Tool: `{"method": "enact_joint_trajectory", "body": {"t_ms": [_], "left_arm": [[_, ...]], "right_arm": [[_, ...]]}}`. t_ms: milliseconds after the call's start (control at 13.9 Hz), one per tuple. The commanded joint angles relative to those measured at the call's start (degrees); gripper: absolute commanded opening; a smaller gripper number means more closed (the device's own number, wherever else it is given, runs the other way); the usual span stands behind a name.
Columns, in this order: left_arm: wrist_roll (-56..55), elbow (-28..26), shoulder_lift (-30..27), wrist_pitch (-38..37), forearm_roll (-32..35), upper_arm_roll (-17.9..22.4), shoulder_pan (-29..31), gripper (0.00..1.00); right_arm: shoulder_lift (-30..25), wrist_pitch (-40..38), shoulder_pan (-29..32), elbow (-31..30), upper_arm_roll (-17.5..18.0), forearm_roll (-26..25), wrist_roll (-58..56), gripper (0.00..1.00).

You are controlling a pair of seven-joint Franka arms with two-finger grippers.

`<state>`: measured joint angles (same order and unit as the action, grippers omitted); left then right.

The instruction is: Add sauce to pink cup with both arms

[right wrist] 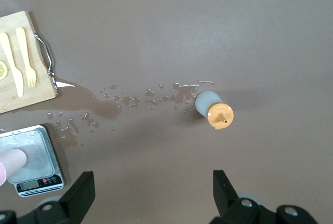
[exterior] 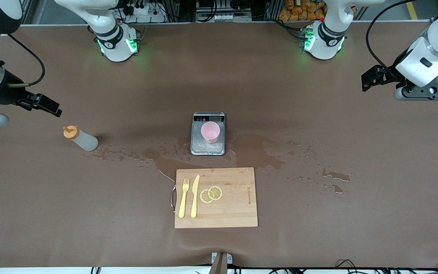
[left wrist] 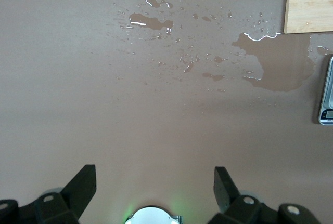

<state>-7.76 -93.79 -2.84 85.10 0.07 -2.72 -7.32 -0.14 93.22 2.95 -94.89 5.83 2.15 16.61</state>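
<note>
The sauce bottle (exterior: 80, 139), whitish with an orange cap, stands upright on the brown table toward the right arm's end; it also shows in the right wrist view (right wrist: 214, 109). The pink cup (exterior: 210, 132) stands on the steel scale (exterior: 208, 149) at the table's middle, and its edge shows in the right wrist view (right wrist: 8, 164). My right gripper (exterior: 53, 108) hangs open and empty above the table, beside the bottle and apart from it (right wrist: 153, 193). My left gripper (exterior: 367, 79) hangs open and empty over the left arm's end of the table (left wrist: 154, 187).
A wooden cutting board (exterior: 238, 213) lies nearer the camera than the scale, carrying a yellow fork (exterior: 183, 198), a yellow knife (exterior: 195, 196) and lemon slices (exterior: 211, 194). Water puddles (exterior: 257, 152) spread around the scale and toward both ends (left wrist: 151, 22).
</note>
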Motion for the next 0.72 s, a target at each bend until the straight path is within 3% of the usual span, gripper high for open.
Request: {"method": "enact_joint_trajectory", "body": {"t_ms": [0,647], "left_arm": [[0.0,0.4,-0.1,-0.8,1.7,-0.6,0.5,1.0],[0.5,0.9,-0.1,-0.7,1.4,-0.3,1.6,1.0]], "right_arm": [[-2.7,0.7,-0.3,-2.9,-0.1,0.6,1.2,1.0],[-2.8,1.3,-0.8,-3.7,-0.1,0.6,1.2,1.0]]}}
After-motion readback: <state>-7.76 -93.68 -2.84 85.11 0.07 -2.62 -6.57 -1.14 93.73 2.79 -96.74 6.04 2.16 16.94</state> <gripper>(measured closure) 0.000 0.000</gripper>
